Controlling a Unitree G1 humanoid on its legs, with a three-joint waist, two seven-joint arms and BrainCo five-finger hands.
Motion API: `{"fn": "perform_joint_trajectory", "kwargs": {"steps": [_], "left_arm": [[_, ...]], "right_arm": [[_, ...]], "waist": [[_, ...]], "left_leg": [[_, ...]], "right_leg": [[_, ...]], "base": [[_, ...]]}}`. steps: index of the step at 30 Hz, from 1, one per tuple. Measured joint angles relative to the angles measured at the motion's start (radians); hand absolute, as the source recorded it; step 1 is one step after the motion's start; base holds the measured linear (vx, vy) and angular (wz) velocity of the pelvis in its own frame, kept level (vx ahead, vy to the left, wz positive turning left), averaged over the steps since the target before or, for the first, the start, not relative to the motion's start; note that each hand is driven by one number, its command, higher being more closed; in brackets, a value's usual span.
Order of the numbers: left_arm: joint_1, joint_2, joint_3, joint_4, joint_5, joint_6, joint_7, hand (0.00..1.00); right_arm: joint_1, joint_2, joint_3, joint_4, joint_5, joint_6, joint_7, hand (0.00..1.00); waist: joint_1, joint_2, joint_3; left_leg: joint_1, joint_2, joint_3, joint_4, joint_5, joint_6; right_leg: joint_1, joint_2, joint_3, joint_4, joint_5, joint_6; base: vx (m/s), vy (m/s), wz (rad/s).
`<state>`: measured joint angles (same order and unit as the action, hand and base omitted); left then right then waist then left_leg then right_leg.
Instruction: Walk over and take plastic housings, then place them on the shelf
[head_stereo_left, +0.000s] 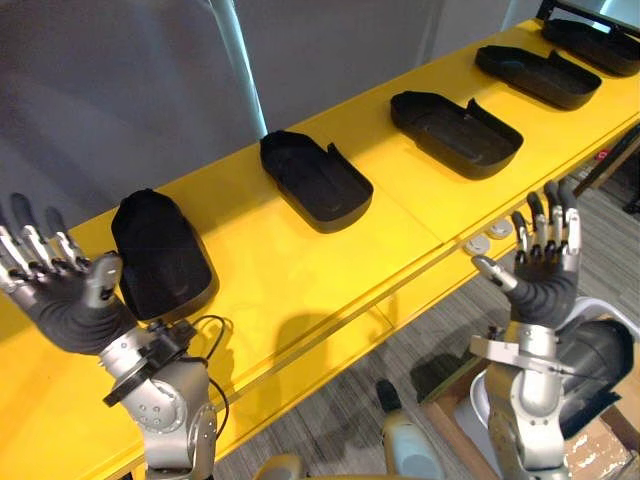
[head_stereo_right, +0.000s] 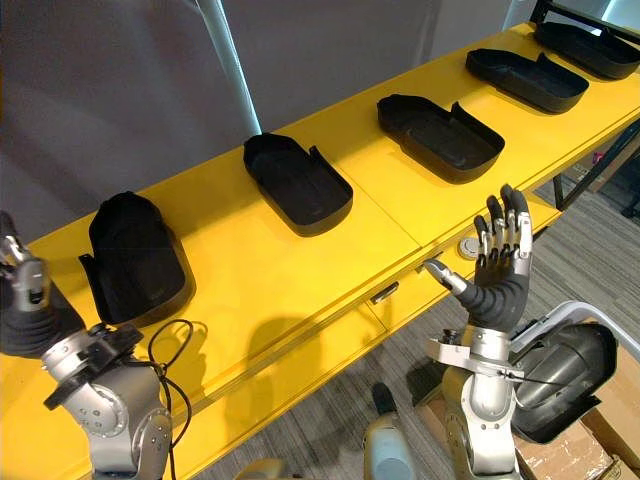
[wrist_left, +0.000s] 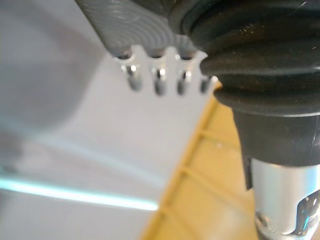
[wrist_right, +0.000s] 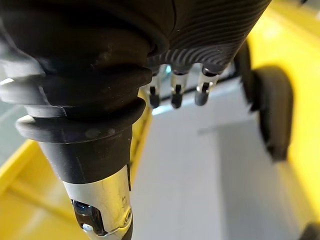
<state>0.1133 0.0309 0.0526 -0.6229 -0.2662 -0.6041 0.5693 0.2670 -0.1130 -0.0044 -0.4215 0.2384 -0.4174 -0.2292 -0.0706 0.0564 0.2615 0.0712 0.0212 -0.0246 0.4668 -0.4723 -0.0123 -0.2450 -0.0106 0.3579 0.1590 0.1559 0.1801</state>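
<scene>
**Left hand** (head_stereo_left: 70, 305). It is held up over the near left end of the shelf (head_stereo_left: 300, 270), with the back of the hand turned toward the head camera and the forearm rising steeply from below. The fingers (head_stereo_left: 35, 250) are straight and spread, and the thumb (head_stereo_left: 102, 275) is angled out to the side. Nothing is grasped. The same straight fingers are seen in the left wrist view.

**Right hand** (head_stereo_left: 543, 285). It is raised upright on a near-vertical forearm, off the shelf's front edge and above the grey floor (head_stereo_left: 430, 340). The back of the hand is turned toward the camera, the fingers (head_stereo_left: 548, 225) are extended upward close together, and the thumb (head_stereo_left: 492, 272) is stretched toward the robot's left. It is wide open and empty.

**Housings.** Five black housings are laid in a row along the yellow shelf, each well apart from the next.
- The first housing (head_stereo_left: 160, 255) is seen just beside the left thumb; in the right eye view a gap between the two is shown.
- The second housing (head_stereo_left: 315, 180) lies at mid-shelf.
- The third housing (head_stereo_left: 455, 132) lies beyond the right hand.
- The fourth housing (head_stereo_left: 538, 75) and the fifth housing (head_stereo_left: 595, 42) lie toward the far right end.

None is touched by either hand.
</scene>
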Motion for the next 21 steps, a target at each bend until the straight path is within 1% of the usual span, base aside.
{"fn": "perform_joint_trajectory", "kwargs": {"steps": [1, 2, 3, 4, 5, 6, 8, 9, 10, 12, 13, 14, 15, 16, 17, 18, 19, 20, 21], "left_arm": [[-0.001, 0.002, -0.006, -0.01, 0.03, 0.003, 0.028, 0.0], [-0.001, 0.003, 0.001, -0.016, 0.064, 0.016, 0.065, 0.0], [-0.009, 0.003, 0.008, -0.012, 0.083, 0.026, 0.08, 0.0], [-0.018, 0.01, 0.018, -0.003, 0.088, 0.049, 0.087, 0.0], [-0.013, 0.012, 0.024, -0.003, 0.088, 0.053, 0.086, 0.0], [0.013, 0.01, 0.053, -0.006, 0.088, 0.066, 0.082, 0.0], [0.028, 0.009, 0.071, -0.014, 0.087, 0.073, 0.081, 0.0], [0.051, 0.01, 0.093, -0.027, 0.075, 0.085, 0.062, 0.0], [0.063, 0.01, 0.099, -0.026, 0.064, 0.09, 0.045, 0.0], [0.08, 0.009, 0.098, -0.026, 0.024, 0.094, 0.018, 0.0], [0.086, 0.012, 0.095, -0.024, -0.027, 0.1, -0.001, 0.0], [0.086, 0.012, 0.095, -0.023, -0.046, 0.1, -0.004, 0.0], [0.086, 0.012, 0.094, -0.015, -0.072, 0.1, -0.006, 0.0], [0.082, 0.014, 0.09, 0.006, -0.091, 0.097, -0.006, 0.0], [0.078, -0.005, 0.081, 0.029, -0.093, 0.095, -0.005, 0.0], [0.078, -0.02, 0.075, 0.042, -0.097, 0.095, -0.003, 0.0], [0.075, -0.056, 0.037, 0.058, -0.103, 0.095, 0.004, 0.0], [0.068, -0.085, 0.001, 0.062, -0.105, 0.097, 0.011, 0.0], [0.061, -0.093, -0.008, 0.062, -0.105, 0.098, 0.016, 0.0]], "right_arm": [[0.025, 0.017, 0.012, -0.008, 0.003, -0.004, 0.028, 0.0], [0.022, 0.018, 0.032, -0.008, 0.006, -0.01, 0.062, 0.0], [0.016, 0.021, 0.036, -0.009, 0.007, -0.019, 0.077, 0.0], [-0.011, 0.02, 0.04, -0.008, 0.002, -0.027, 0.079, 0.0], [-0.03, 0.02, 0.041, -0.008, 0.001, -0.028, 0.076, 0.0], [-0.09, 0.02, 0.048, 0.002, -0.021, -0.04, 0.044, 0.0], [-0.133, 0.023, 0.073, 0.023, -0.029, -0.039, 0.006, 0.0], [-0.174, 0.037, 0.111, 0.063, -0.075, -0.019, -0.052, 0.0], [-0.184, 0.049, 0.137, 0.084, -0.1, 0.001, -0.08, 0.0], [-0.178, 0.07, 0.166, 0.112, -0.133, 0.031, -0.117, 0.0], [-0.156, 0.093, 0.167, 0.134, -0.161, 0.054, -0.136, 0.0], [-0.144, 0.098, 0.167, 0.136, -0.172, 0.061, -0.142, 0.0], [-0.121, 0.102, 0.166, 0.136, -0.176, 0.071, -0.141, 0.0], [-0.083, 0.11, 0.162, 0.136, -0.174, 0.072, -0.136, 0.0], [-0.074, 0.1, 0.151, 0.136, -0.174, 0.072, -0.128, 0.0], [-0.074, 0.089, 0.142, 0.136, -0.173, 0.072, -0.118, 0.0], [-0.084, 0.053, 0.122, 0.134, -0.14, 0.072, -0.092, 0.0], [-0.089, 0.009, 0.094, 0.135, -0.109, 0.083, -0.071, 0.0], [-0.087, -0.005, 0.083, 0.135, -0.101, 0.092, -0.064, 0.0]], "waist": [[0.002, -0.012, 0.012], [0.01, -0.006, 0.022], [0.009, -0.001, 0.034], [0.014, -0.014, 0.042], [0.019, -0.02, 0.041], [0.029, -0.018, 0.042], [0.041, -0.021, 0.04], [0.067, -0.021, 0.04], [0.077, -0.021, 0.04], [0.083, -0.025, 0.038], [0.084, -0.034, 0.033], [0.085, -0.041, 0.029], [0.085, -0.057, 0.02], [0.081, -0.093, -0.003], [0.078, -0.083, -0.009], [0.07, -0.065, -0.01], [0.049, -0.017, -0.006], [0.02, 0.014, 0.005], [0.006, 0.017, 0.006]], "left_leg": [[0.004, 0.002, 0.047, 0.022, -0.008, 0.008], [-0.001, 0.038, 0.099, 0.016, 0.0, 0.018], [-0.003, 0.044, 0.119, 0.01, 0.006, 0.02], [-0.004, 0.052, 0.155, -0.009, 0.032, 0.024], [-0.004, 0.055, 0.173, -0.024, 0.048, 0.026], [-0.007, 0.069, 0.191, -0.052, 0.087, 0.022], [-0.02, 0.081, 0.211, -0.059, 0.101, 0.014], [-0.031, 0.11, 0.24, -0.057, 0.11, 0.0], [-0.035, 0.128, 0.253, -0.056, 0.116, -0.011], [-0.045, 0.161, 0.259, -0.06, 0.13, -0.037], [-0.058, 0.198, 0.263, -0.061, 0.148, -0.07], [-0.059, 0.21, 0.269, -0.063, 0.156, -0.085], [-0.06, 0.227, 0.283, -0.072, 0.17, -0.11], [-0.059, 0.245, 0.289, -0.077, 0.186, -0.151], [-0.054, 0.279, 0.287, -0.079, 0.196, -0.171], [-0.054, 0.308, 0.281, -0.082, 0.203, -0.183], [-0.054, 0.364, 0.275, -0.094, 0.22, -0.187], [-0.053, 0.393, 0.269, -0.09, 0.258, -0.169], [-0.053, 0.395, 0.261, -0.086, 0.285, -0.157]], "right_leg": [[0.005, 0.005, -0.003, -0.04, 0.074, -0.019], [0.04, 0.012, -0.025, -0.181, 0.253, -0.066], [0.035, 0.013, -0.086, -0.153, 0.242, -0.066], [-0.013, 0.005, -0.202, 0.068, 0.037, -0.138], [-0.032, -0.009, -0.244, 0.18, -0.05, -0.148], [-0.039, -0.086, -0.338, 0.408, -0.206, -0.166], [-0.025, -0.155, -0.375, 0.473, -0.244, -0.166], [0.012, -0.242, -0.409, 0.48, -0.248, -0.169], [0.038, -0.281, -0.415, 0.467, -0.247, -0.167], [0.08, -0.322, -0.411, 0.423, -0.238, -0.154], [0.111, -0.339, -0.406, 0.355, -0.224, -0.133], [0.118, -0.339, -0.405, 0.321, -0.218, -0.124], [0.129, -0.336, -0.406, 0.249, -0.194, -0.094], [0.153, -0.321, -0.419, 0.158, -0.158, -0.02], [0.161, -0.288, -0.433, 0.138, -0.205, 0.042], [0.16, -0.259, -0.443, 0.126, -0.225, 0.054], [0.157, -0.198, -0.442, 0.109, -0.242, 0.042], [0.155, -0.161, -0.44, 0.117, -0.252, 0.021], [0.152, -0.155, -0.438, 0.129, -0.258, 0.011]], "base": [[-0.28, 0.083, -1.15], [-0.3, 0.06, -1.22], [-0.34, 0.034, -1.05], [-0.16, 0.007, -0.65], [-0.2, 0.016, -0.68], [-0.12, 0.002, -0.53], [-0.12, -0.034, -0.59], [-0.1, -0.154, -0.69], [-0.08, -0.204, -0.65], [-0.03, -0.309, -0.35], [-0.01, -0.375, -0.35], [0.0, -0.453, -0.45], [0.02, -0.531, -0.55], [0.03, -0.664, -0.71], [0.03, -0.562, -0.69], [0.04, -0.52, -0.69], [0.02, -0.429, -0.55], [0.02, -0.391, -0.44], [0.0, -0.321, -0.33]]}}
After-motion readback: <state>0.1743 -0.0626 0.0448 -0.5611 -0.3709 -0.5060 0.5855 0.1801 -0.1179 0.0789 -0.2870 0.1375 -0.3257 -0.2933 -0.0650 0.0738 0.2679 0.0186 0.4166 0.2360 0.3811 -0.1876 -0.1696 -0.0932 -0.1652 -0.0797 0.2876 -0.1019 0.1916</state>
